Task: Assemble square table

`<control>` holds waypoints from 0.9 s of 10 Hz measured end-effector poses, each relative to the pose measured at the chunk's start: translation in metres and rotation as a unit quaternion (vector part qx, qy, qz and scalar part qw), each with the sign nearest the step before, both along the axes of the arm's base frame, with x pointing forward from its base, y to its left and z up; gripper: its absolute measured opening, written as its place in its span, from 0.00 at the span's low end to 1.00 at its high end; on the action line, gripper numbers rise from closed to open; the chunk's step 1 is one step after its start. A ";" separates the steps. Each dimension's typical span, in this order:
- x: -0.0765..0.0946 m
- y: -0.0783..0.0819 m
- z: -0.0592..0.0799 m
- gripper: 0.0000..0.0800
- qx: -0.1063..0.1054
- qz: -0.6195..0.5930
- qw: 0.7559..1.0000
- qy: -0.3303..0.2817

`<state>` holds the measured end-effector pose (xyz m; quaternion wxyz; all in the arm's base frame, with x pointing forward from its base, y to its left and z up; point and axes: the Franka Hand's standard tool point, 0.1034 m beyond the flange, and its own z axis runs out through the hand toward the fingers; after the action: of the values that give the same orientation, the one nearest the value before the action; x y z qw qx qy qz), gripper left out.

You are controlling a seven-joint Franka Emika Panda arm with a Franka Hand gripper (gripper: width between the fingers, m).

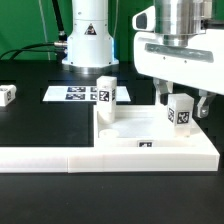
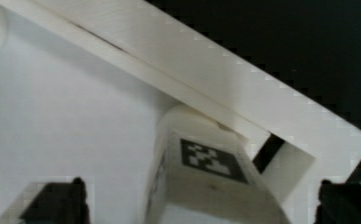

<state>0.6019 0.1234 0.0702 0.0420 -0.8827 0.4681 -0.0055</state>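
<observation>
On the black bench (image 1: 40, 120), one short white tagged block leg (image 1: 7, 95) lay at the exterior view's far left. A second leg (image 1: 106, 97) stood upright on the white plastic square tabletop slab (image 1: 150, 135). At right, a third leg (image 1: 181, 110) sat upright between the end effector (image 1: 183, 104) fingers, long axis vertical, directly above the slab's right corner. Fingers bracketed it; actual contact could not be told.

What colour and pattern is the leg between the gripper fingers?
White leg with a black-and-white square tag, clearest in the wrist view.
</observation>
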 end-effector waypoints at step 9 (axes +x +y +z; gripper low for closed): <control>0.000 -0.001 0.000 0.81 -0.025 0.363 0.931 -0.022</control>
<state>0.6022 0.1225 0.0705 0.0296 -0.9928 0.1145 -0.0210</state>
